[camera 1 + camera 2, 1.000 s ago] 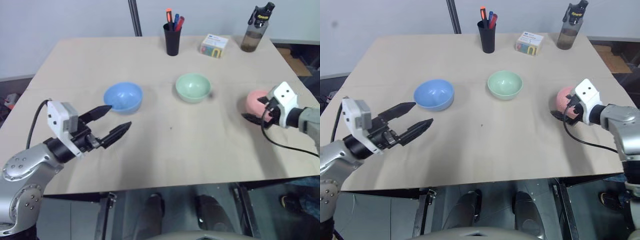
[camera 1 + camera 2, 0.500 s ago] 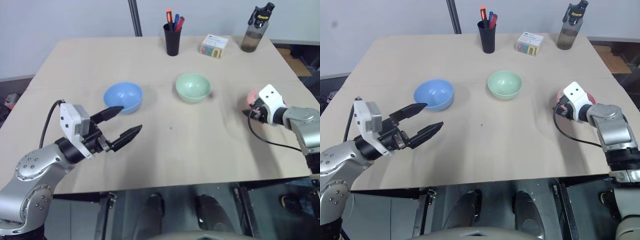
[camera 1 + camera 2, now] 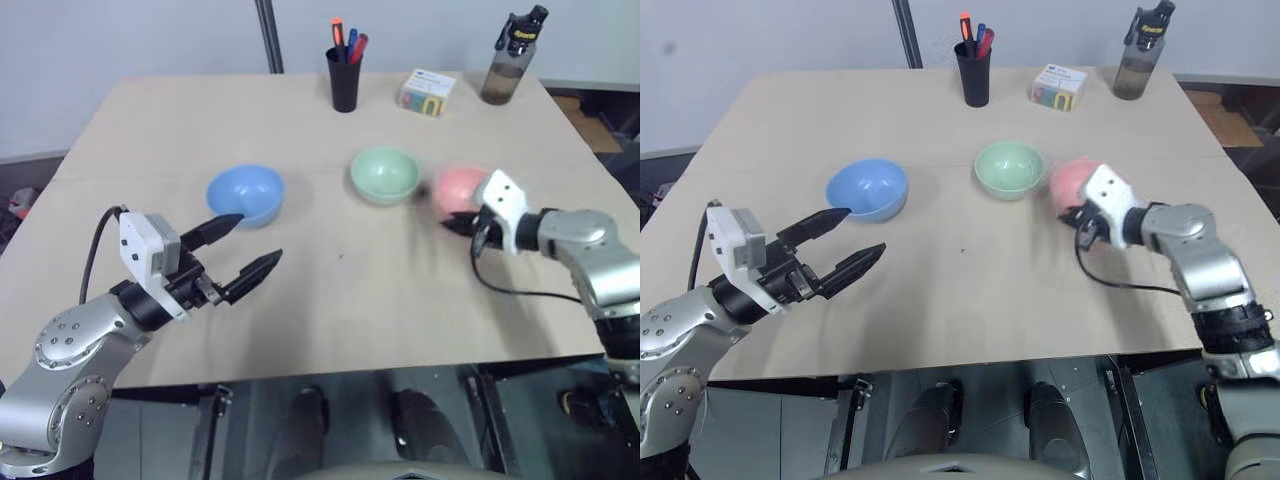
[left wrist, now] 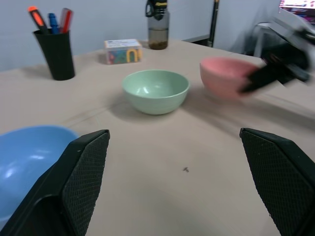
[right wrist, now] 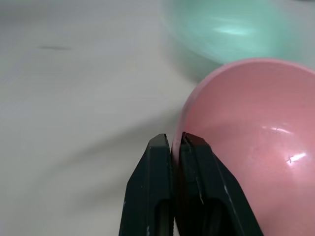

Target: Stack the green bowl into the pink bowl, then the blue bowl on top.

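My right gripper (image 3: 457, 222) is shut on the near rim of the pink bowl (image 3: 456, 188), pinching the wall between its fingers (image 5: 162, 162). The pink bowl sits just right of the green bowl (image 3: 385, 175), close to it but apart; I cannot tell whether it rests on the table. The green bowl stands upright and empty at the table's middle. To its left is the blue bowl (image 3: 246, 193), also upright and empty. My left gripper (image 3: 260, 236) hovers open in front of the blue bowl, with nothing between its fingers.
Along the far edge of the tan table (image 3: 330, 320) stand a black cup of pens (image 3: 344, 78), a small colourful box (image 3: 428, 91) and a dark water bottle (image 3: 508, 60). A dark pole (image 3: 268, 35) rises behind the table.
The right gripper has shut on the pink bowl's rim and carried it left from the table's right side to beside the green bowl. The left gripper has hardly moved and stays open.
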